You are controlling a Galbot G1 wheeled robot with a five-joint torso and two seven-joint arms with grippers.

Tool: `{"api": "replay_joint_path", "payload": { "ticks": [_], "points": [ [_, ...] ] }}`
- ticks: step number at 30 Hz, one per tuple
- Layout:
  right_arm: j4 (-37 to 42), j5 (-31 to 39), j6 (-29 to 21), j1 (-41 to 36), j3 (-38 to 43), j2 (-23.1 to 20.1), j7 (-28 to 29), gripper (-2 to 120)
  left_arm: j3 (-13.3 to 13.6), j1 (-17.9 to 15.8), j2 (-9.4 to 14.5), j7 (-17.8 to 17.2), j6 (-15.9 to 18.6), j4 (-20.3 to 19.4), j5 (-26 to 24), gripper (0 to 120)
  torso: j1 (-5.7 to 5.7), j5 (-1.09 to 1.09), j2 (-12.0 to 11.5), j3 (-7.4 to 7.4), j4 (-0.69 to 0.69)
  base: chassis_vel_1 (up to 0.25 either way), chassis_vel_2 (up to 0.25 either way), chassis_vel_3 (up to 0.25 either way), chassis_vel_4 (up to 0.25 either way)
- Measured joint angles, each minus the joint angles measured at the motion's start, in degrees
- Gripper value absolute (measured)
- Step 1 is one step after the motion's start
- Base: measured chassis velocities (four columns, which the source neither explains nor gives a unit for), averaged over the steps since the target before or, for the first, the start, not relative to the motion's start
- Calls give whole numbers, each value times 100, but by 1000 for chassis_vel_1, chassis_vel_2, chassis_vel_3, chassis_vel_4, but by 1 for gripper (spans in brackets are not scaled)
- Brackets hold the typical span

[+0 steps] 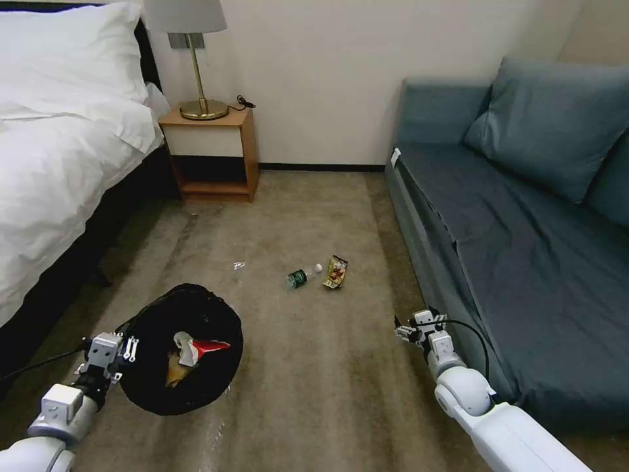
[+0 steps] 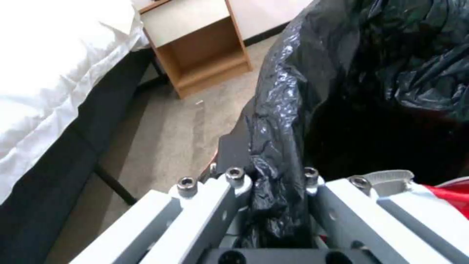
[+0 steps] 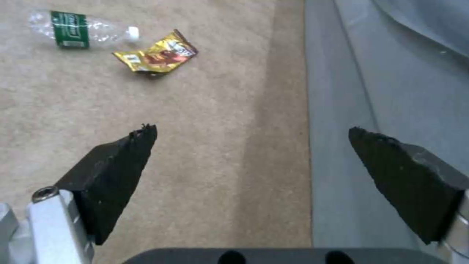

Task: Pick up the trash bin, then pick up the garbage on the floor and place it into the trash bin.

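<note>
Left gripper [image 1: 126, 349] pinches the bin [image 1: 187, 400] by its bag-lined rim; right gripper [image 3: 251, 134], fingers spread, hovers short of bottle [image 3: 78, 28] and packet [image 3: 156, 55]. Thin plastic could slip, dropping the bin.

bottle [image 1: 300, 276] left of packet [image 1: 335, 272], beside sofa [image 1: 524, 262].

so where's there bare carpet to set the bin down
Bare carpet lies between the trash bin, held by the left hand, and the open right hand by the sofa. More lies toward the nightstand. It is open around the bottle and snack packet.
</note>
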Motion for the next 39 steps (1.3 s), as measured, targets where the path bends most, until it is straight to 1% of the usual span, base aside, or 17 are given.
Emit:
{"api": "replay_joint_path", "payload": {
  "ticks": [8, 14, 17, 25, 33, 39],
  "points": [
    [135, 38, -1, -105, 49, 3, -52, 100, -47, 59, 22, 0, -79, 37, -6, 4, 0, 0, 0, 0, 0, 0, 0, 0, 0],
    [184, 165, 10, -175, 120, 1, -213, 100, -48, 115, 19, -3, -106, 34, -6, 4, 0, 0, 0, 0, 0, 0, 0, 0, 0],
    [167, 174, 47, -176, 143, 6, -261, 100, -48, 115, 8, -3, -125, 32, 2, 4, 0, 0, 0, 0, 0, 0, 0, 0, 0],
    [139, 209, 142, -190, 131, 19, -384, 100, -8, 155, -138, 20, -253, 69, 175, 4, 0, 0, 0, 0, 0, 0, 0, 0, 0],
    [107, 209, 165, -158, 91, 25, -421, 100, -30, 261, -139, 27, -265, 49, 240, 4, 0, 0, 0, 0, 0, 0, 0, 0, 0],
    [6, 219, 196, -68, 44, 65, -462, 100, -50, 253, -125, 28, -269, 61, 235, 4, 0, 0, 0, 0, 0, 0, 0, 0, 0]
  ]
}}
